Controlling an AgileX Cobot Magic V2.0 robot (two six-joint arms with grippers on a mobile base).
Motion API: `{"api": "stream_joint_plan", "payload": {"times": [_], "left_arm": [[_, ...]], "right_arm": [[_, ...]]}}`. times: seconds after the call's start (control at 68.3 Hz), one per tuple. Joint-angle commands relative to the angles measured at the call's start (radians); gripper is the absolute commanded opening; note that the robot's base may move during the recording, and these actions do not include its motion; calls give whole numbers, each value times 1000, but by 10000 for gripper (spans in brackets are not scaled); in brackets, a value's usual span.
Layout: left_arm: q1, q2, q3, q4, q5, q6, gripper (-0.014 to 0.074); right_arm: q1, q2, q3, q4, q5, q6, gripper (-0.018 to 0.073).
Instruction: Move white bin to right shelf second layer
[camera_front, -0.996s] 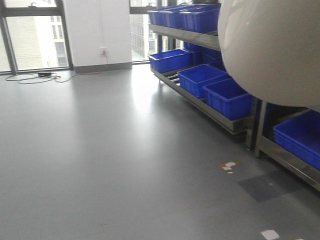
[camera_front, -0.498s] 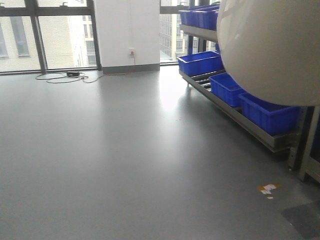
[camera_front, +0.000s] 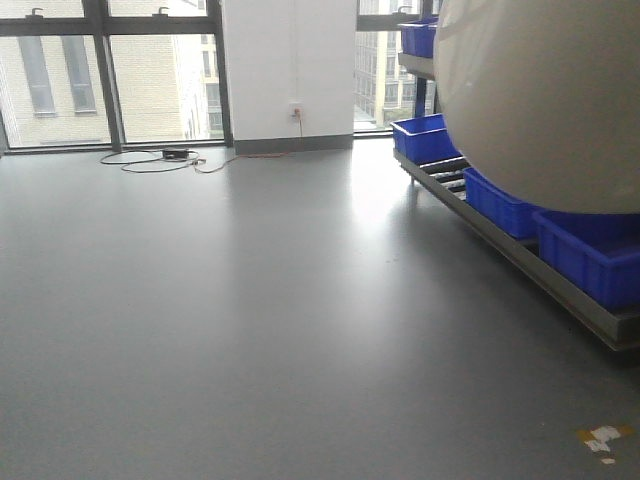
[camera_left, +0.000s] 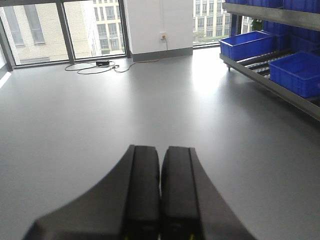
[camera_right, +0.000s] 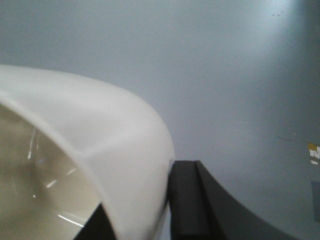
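Note:
The white bin (camera_front: 540, 100) fills the upper right of the front view, held up above the floor. In the right wrist view its glossy rim and wall (camera_right: 100, 130) sit between the black fingers (camera_right: 187, 200) of my right gripper (camera_right: 150, 205), which is shut on the wall. My left gripper (camera_left: 161, 155) is shut with nothing in it, hanging over bare grey floor. A steel rack (camera_front: 520, 262) with roller lanes (camera_left: 265, 55) runs along the right. Its upper level (camera_left: 270, 12) shows only in part, with blue crates on it; whether this is the right shelf second layer I cannot tell.
Blue crates (camera_front: 590, 255) stand on the rack's lower level, with more (camera_left: 247, 44) further back. Open grey floor (camera_front: 250, 300) stretches left to the windows. Cables (camera_front: 165, 158) lie by the far wall. A tape scrap (camera_front: 603, 436) marks the floor at the lower right.
The front view has swung left: the rack and crates slid toward the right edge and the windows came into view. The bin keeps its place in the frame.

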Motion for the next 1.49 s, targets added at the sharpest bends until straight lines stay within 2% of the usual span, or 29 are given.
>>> {"api": "stream_joint_plan", "payload": {"times": [0.0, 1.48], "left_arm": [[-6, -14, 37, 0, -85, -3, 85], [-6, -14, 37, 0, -85, -3, 85]], "right_arm": [[-4, -7, -30, -5, -86, 0, 56], [-4, -7, -30, -5, -86, 0, 56]]}}
